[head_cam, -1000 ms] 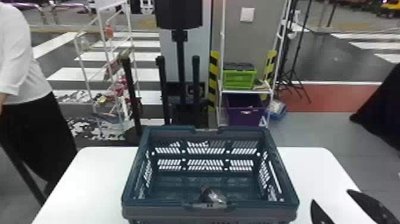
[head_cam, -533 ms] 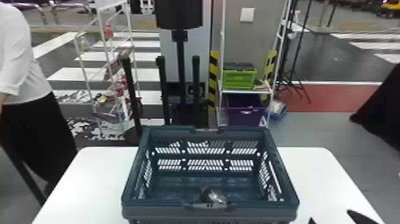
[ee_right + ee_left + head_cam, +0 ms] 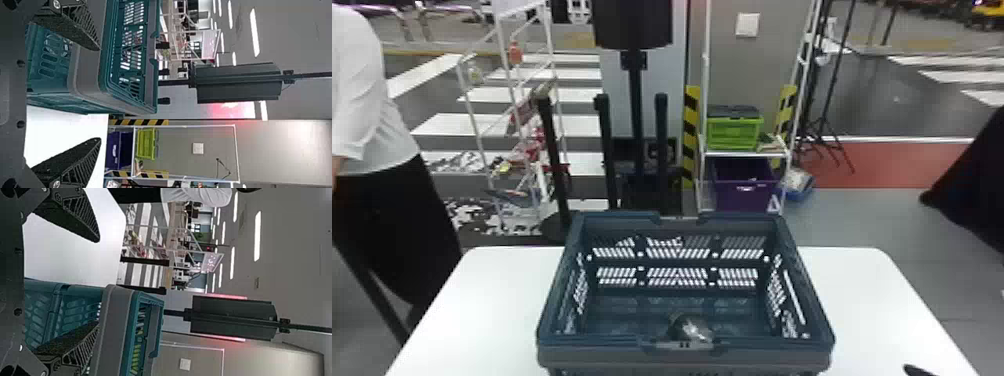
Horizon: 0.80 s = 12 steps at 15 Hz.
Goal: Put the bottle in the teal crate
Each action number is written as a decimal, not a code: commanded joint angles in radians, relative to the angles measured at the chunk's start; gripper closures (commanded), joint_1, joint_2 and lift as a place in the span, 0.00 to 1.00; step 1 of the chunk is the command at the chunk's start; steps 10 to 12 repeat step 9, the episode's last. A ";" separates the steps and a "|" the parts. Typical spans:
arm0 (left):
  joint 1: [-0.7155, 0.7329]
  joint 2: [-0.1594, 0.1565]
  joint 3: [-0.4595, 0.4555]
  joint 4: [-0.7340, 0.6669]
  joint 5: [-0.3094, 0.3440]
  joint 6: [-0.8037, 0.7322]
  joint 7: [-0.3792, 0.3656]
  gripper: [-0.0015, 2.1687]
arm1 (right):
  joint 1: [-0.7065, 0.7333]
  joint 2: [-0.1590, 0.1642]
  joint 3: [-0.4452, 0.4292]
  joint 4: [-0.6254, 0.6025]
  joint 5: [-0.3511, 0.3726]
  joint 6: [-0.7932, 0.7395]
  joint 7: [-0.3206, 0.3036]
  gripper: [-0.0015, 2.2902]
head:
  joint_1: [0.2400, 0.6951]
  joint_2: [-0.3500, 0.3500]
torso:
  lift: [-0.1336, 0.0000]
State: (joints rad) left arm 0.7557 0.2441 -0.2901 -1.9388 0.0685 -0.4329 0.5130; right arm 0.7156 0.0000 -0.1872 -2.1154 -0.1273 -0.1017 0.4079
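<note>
In the head view the teal crate (image 3: pixel 684 354) stands on the white table, and the bottle (image 3: pixel 693 330) lies inside it against the near wall. A fingertip of my right gripper (image 3: pixel 918 370) shows at the bottom edge, right of the crate. The right wrist view has my right gripper (image 3: pixel 98 94) open beside a corner of the crate (image 3: pixel 88 74), nothing between its fingers. My left gripper (image 3: pixel 98 282) stands open in the left wrist view, near the crate's other side (image 3: pixel 113 333), also holding nothing.
The white table (image 3: pixel 872 295) extends on both sides of the crate. Behind it stand a black post (image 3: pixel 635 125), a white rack (image 3: pixel 747 154) with a green crate (image 3: pixel 733 132) and a purple bin (image 3: pixel 743 197). A person is at the far left.
My right gripper has drawn back toward the bottom edge of the head view, so less of its fingers shows. The crate and the bottle in it stay put.
</note>
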 commanded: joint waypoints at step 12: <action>0.028 0.011 -0.007 -0.011 -0.004 -0.034 -0.001 0.07 | 0.047 0.001 0.014 -0.015 0.000 -0.046 -0.004 0.03 | 0.57 0.50 | 1.00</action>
